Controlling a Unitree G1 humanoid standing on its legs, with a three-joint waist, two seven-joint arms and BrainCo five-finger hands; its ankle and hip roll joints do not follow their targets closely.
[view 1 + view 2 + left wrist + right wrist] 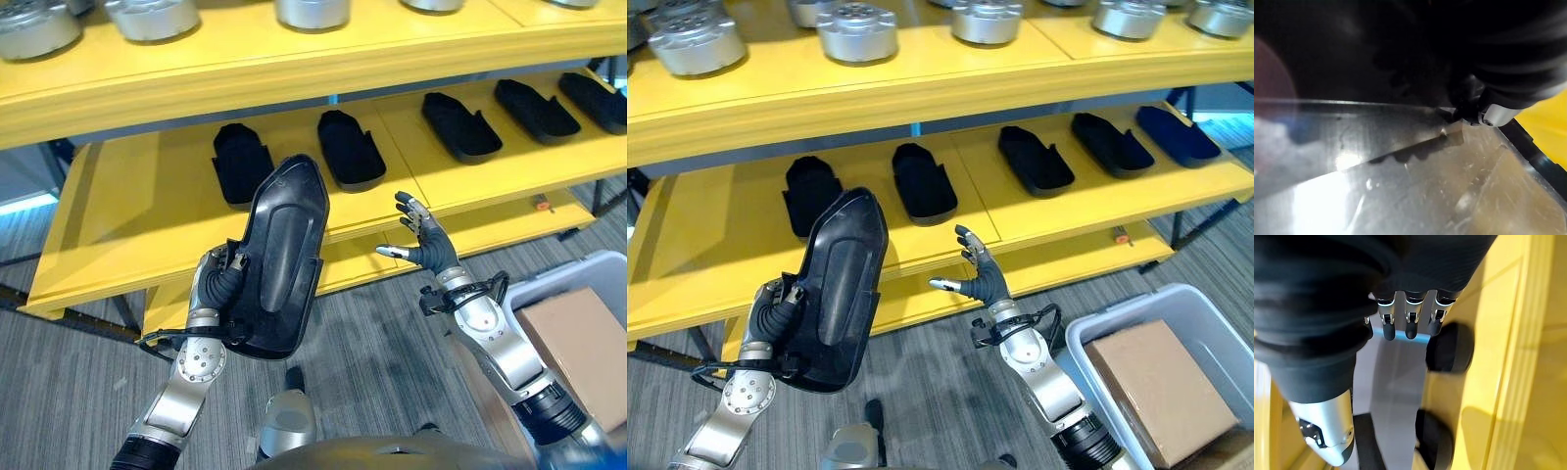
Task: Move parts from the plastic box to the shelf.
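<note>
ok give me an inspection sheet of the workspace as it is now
surface: yellow shelf, middle board with free space at its left end.
job's things: large black part held upright in front of the shelf; five black parts in a row on the middle board, e.g.; grey plastic box at lower right.
clutter: silver round parts on the top board; cardboard box inside the plastic box; small orange item on the lowest board.
hands: left hand curled round the large part's left edge; right hand open, empty, beside the part.
cables: nothing seen.
surroundings: grey carpet floor.
</note>
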